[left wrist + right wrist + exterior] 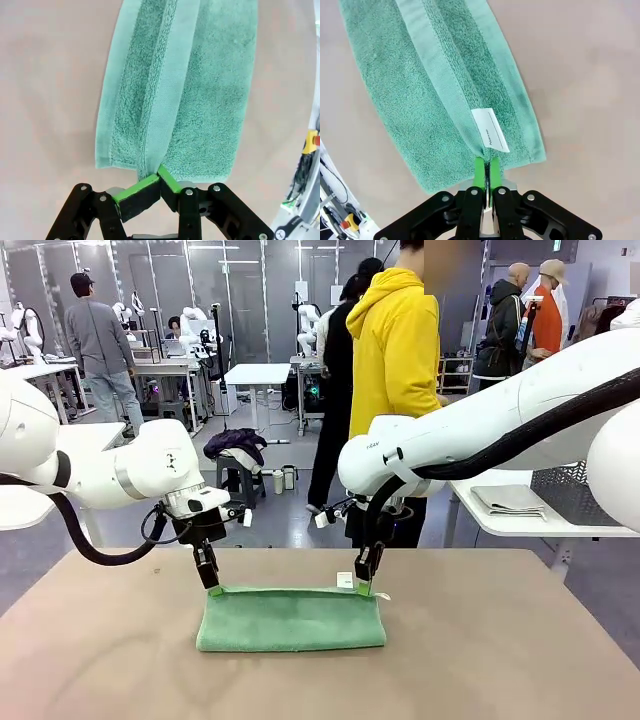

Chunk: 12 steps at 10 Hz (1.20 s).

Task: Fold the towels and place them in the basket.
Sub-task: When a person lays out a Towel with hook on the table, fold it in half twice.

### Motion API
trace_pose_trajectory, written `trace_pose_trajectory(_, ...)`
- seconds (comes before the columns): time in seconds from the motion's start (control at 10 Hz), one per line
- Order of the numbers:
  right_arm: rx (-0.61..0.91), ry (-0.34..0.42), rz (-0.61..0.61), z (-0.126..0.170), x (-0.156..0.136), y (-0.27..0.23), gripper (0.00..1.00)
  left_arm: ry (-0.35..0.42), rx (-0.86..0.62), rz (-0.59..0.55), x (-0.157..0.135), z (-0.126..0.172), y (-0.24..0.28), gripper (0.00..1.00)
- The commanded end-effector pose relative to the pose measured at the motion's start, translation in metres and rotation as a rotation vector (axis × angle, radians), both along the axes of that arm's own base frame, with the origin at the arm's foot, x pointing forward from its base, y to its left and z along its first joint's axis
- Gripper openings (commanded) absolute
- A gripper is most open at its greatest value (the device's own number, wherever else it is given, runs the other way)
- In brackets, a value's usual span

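Note:
A green towel (290,620) lies folded lengthwise on the brown table (480,650), its far edge lifted a little. My left gripper (212,586) is shut on the towel's far left corner; in the left wrist view the green pads (131,191) pinch the hem of the green towel (200,100). My right gripper (364,587) is shut on the far right corner beside the white label (345,580). From the right wrist, the closed fingers (479,172) clamp the green towel (410,85) just below its white label (490,129). The basket is on the white side table at the right.
A person in a yellow hoodie (396,350) stands at the far side of the table. A folded grey cloth (510,500) lies on a white side table (520,525) at the right. Bare tabletop stretches in front of and beside the towel.

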State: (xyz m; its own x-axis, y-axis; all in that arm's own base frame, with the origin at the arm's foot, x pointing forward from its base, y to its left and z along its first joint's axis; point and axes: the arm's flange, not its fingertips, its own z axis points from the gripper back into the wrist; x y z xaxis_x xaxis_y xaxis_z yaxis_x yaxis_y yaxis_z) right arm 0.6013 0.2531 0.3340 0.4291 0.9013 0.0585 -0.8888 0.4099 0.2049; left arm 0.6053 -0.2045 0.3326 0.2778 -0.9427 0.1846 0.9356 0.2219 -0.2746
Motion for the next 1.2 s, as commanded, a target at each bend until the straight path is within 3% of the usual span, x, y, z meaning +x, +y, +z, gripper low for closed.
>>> trace_pose_trajectory(0.0,0.006,-0.043,-0.016,-0.005,-0.005,-0.003,0.04,-0.041,-0.007,0.000,0.003,-0.006,-0.003,0.00)
trace_pose_trajectory(0.3,0.020,-0.056,-0.014,-0.006,-0.007,-0.003,0.04,-0.079,-0.029,-0.001,0.001,-0.008,-0.006,0.00)
trace_pose_trajectory(0.4,0.033,-0.067,-0.010,-0.005,-0.008,-0.001,0.04,-0.111,-0.033,0.010,0.000,-0.007,-0.007,0.06)
trace_pose_trajectory(0.5,0.039,-0.082,-0.007,-0.004,-0.008,0.001,0.24,-0.146,-0.050,0.035,0.000,-0.006,-0.008,0.37)
trace_pose_trajectory(0.6,0.045,-0.099,-0.005,-0.002,-0.009,0.002,0.29,-0.158,-0.049,0.036,0.000,-0.005,-0.008,0.51)
trace_pose_trajectory(0.7,0.047,-0.114,0.002,-0.002,-0.009,0.002,0.51,-0.163,-0.049,0.033,-0.001,-0.004,-0.007,0.82)
trace_pose_trajectory(0.8,0.045,-0.130,0.011,0.001,-0.010,0.003,0.57,-0.166,-0.058,0.023,-0.002,-0.002,-0.006,0.96)
trace_pose_trajectory(0.9,0.038,-0.139,0.019,0.003,-0.010,0.004,0.87,-0.158,-0.069,0.006,-0.004,0.000,-0.004,1.00)
trace_pose_trajectory(1.1,0.017,-0.152,0.036,0.010,-0.013,0.004,1.00,-0.145,-0.054,-0.060,-0.011,0.005,-0.004,1.00)
